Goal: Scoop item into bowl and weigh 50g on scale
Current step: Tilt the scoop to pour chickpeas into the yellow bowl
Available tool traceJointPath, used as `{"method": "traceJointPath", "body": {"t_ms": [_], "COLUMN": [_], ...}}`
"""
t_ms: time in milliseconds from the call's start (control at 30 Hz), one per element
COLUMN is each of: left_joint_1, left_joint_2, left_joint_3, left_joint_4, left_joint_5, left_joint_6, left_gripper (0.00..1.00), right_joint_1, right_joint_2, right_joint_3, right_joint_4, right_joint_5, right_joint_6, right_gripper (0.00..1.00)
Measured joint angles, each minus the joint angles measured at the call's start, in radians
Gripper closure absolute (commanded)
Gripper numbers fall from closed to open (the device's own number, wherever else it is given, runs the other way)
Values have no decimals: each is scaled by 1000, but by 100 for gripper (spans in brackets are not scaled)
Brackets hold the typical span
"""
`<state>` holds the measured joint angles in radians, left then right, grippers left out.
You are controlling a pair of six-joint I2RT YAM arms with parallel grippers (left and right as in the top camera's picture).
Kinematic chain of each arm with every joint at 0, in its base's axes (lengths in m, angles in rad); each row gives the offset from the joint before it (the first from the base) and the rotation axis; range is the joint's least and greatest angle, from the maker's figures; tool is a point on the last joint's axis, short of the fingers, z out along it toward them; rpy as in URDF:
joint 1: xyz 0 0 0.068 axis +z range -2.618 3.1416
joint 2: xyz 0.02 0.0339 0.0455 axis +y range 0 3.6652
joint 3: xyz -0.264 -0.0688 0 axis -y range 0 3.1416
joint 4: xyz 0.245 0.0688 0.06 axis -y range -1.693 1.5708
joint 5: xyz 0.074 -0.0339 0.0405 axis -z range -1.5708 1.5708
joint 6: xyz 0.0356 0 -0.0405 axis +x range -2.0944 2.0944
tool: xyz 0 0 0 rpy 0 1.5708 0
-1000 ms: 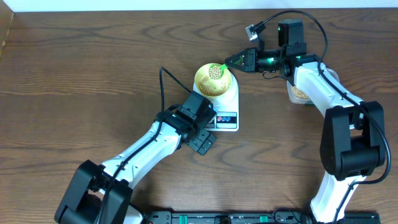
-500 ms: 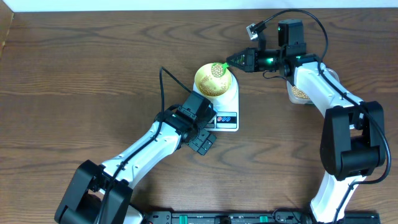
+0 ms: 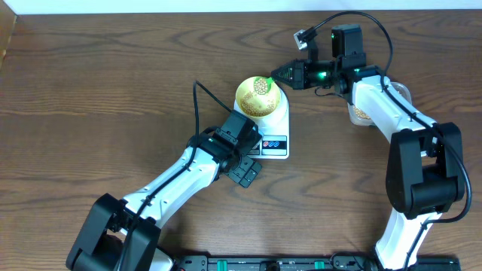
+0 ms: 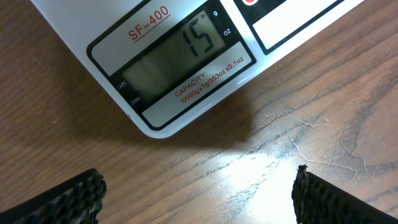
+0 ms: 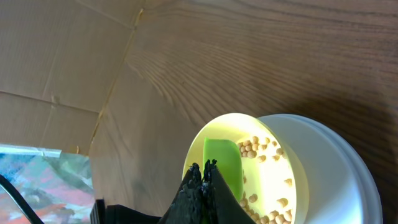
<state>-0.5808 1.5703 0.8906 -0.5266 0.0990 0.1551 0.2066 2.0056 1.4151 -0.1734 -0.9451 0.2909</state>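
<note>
Right gripper (image 5: 203,169) slid bit toward bowl, pinching green plastic scoop (image 5: 222,158) over round yellow bowl (image 3: 241,102) of tan beans (image 5: 264,149). Left gripper (image 4: 199,199) stood wide open beside flat white scale (image 4: 168,59).

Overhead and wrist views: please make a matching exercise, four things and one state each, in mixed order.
1. small round pale yellow bowl
2. white flat digital scale
3. small green plastic scoop
4. left claw

A. open, holding nothing
B. display reads 15
C. sits on the scale, tan beans inside
D. gripped by the shut right claw

Pairs: 1-C, 2-B, 3-D, 4-A
</note>
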Motion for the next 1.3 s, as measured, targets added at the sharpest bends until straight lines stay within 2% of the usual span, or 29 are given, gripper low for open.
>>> {"method": "traceJointPath", "body": {"t_ms": [433, 800, 1300], "left_joint_1": [0, 0, 0], "left_joint_2": [0, 0, 0], "left_joint_3": [0, 0, 0], "left_joint_4": [0, 0, 0], "left_joint_5": [0, 0, 0], "left_joint_6": [0, 0, 0], "left_gripper": [2, 2, 2], "right_joint_1": [32, 122, 170], "right_joint_2": [-104, -159, -169], "right_joint_3": [-1, -1, -1], "right_joint_4": [-89, -105, -124], "right_joint_5": [145, 325, 371], "right_joint_6": [-103, -279, -586], "right_gripper": [99, 99, 99]}}
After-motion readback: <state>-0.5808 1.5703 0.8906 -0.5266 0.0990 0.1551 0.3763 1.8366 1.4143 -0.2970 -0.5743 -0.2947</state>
